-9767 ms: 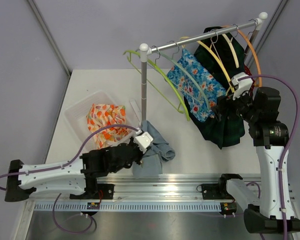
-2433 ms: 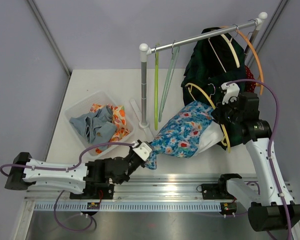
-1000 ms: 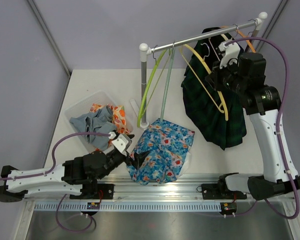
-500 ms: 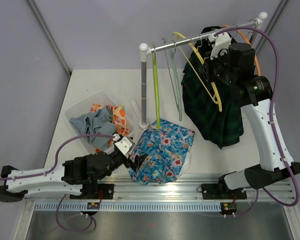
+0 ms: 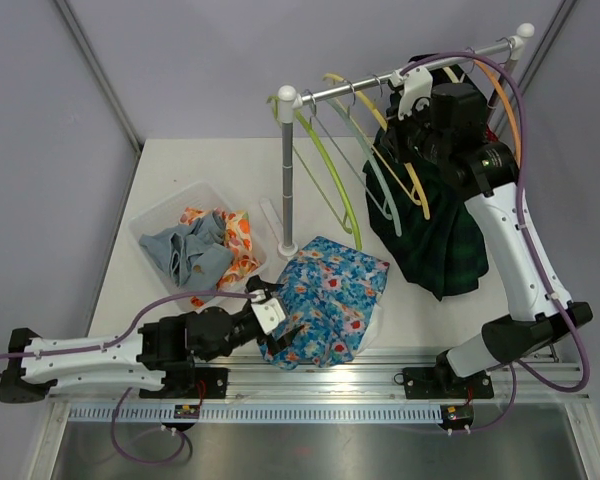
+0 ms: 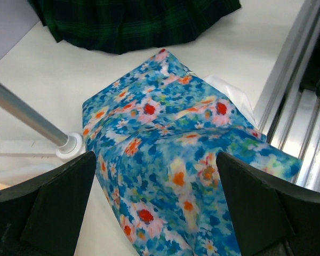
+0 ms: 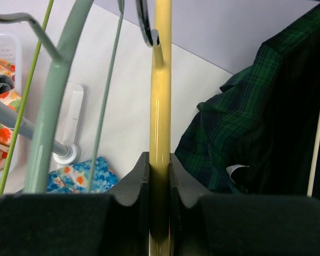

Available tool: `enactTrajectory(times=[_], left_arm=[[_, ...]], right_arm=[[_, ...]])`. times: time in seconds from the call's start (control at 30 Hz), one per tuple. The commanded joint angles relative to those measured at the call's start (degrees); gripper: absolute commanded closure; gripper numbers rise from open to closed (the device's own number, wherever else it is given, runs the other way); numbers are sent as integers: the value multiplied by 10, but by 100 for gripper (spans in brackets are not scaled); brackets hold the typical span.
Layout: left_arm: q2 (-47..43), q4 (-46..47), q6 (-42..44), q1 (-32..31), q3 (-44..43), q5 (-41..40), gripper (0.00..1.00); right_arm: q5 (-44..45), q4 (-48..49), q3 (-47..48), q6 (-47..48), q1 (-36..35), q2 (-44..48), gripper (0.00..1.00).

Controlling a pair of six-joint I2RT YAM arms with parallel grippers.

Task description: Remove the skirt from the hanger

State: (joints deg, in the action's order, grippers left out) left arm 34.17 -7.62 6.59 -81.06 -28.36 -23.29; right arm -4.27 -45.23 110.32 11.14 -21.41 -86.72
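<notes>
The blue floral skirt [image 5: 328, 298] lies crumpled on the table near the front rail, off any hanger. My left gripper [image 5: 282, 325] hovers at its left edge, wide open, and in the left wrist view the skirt [image 6: 170, 154] fills the gap between the two fingers [image 6: 48, 208] of this gripper [image 6: 160, 213]. The bare yellow hanger [image 5: 405, 165] hangs by the rack's bar. My right gripper [image 5: 408, 135] is shut on it, and in the right wrist view the jaws of this gripper [image 7: 159, 165] pinch the hanger's yellow arm [image 7: 160, 106].
A clothes rack [image 5: 286, 170] stands mid-table, carrying lime green [image 5: 325, 165], pale green [image 5: 380, 185] and orange [image 5: 502, 105] hangers. A dark green plaid garment [image 5: 435, 235] hangs at its right. A clear bin [image 5: 155, 225] of clothes sits at the left.
My right gripper has carried the yellow hanger leftward along the bar, and the other hangers are swinging. The left gripper has turned slightly over the skirt's edge. The skirt has stayed put.
</notes>
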Motion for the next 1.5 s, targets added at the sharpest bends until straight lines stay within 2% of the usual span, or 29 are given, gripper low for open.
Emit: enactTrajectory(times=[0.0, 0.07, 0.17, 0.27, 0.4, 0.53, 0.6, 0.7, 0.73, 0.8, 0.83, 0.9, 0.93, 1.17, 1.3, 1.4, 1.47], left_arm=[[19, 73, 82, 1, 15, 86, 1], [52, 90, 100, 1, 18, 102, 1], [122, 116, 136, 1, 13, 133, 1], [186, 128, 166, 1, -4, 158, 1], [281, 136, 183, 2, -35, 187, 1], [394, 157, 150, 17, -54, 185, 1], [432, 171, 136, 24, -61, 171, 7], [487, 185, 105, 43, -71, 155, 41], [501, 193, 102, 44, -71, 146, 63], [506, 218, 99, 45, -67, 123, 76], [501, 223, 98, 45, -66, 118, 84], [472, 226, 96, 44, -70, 113, 92], [458, 223, 94, 44, -72, 112, 100], [247, 169, 75, 39, -86, 67, 100], [95, 93, 88, 39, -107, -16, 100], [16, 39, 123, 38, -145, -75, 100], [-2, 13, 168, 39, -190, -126, 100]], right_arm=[[-36, 9, -16, 35, -7, 43, 77], [-41, 1, -21, 55, -7, 56, 60], [-34, -6, -47, 94, -7, 98, 26], [-39, -13, -98, 163, -3, 159, 12], [-83, -18, -201, 214, 38, 256, 9], [-147, -16, -297, 189, 98, 308, 9], [-165, -7, -353, 169, 116, 334, 8], [-197, 8, -410, 150, 143, 360, 8], [-206, 8, -427, 146, 148, 365, 8], [-209, 10, -439, 142, 157, 378, 8], [-214, 10, -447, 139, 160, 382, 8], [-219, 11, -456, 137, 164, 390, 9], [-224, 13, -464, 135, 166, 392, 9], [-224, 43, -505, 111, 175, 400, 8], [-167, 94, -535, 54, 175, 403, 3], [-142, 111, -557, 38, 177, 407, 4], [-141, 117, -561, 32, 178, 408, 3]])
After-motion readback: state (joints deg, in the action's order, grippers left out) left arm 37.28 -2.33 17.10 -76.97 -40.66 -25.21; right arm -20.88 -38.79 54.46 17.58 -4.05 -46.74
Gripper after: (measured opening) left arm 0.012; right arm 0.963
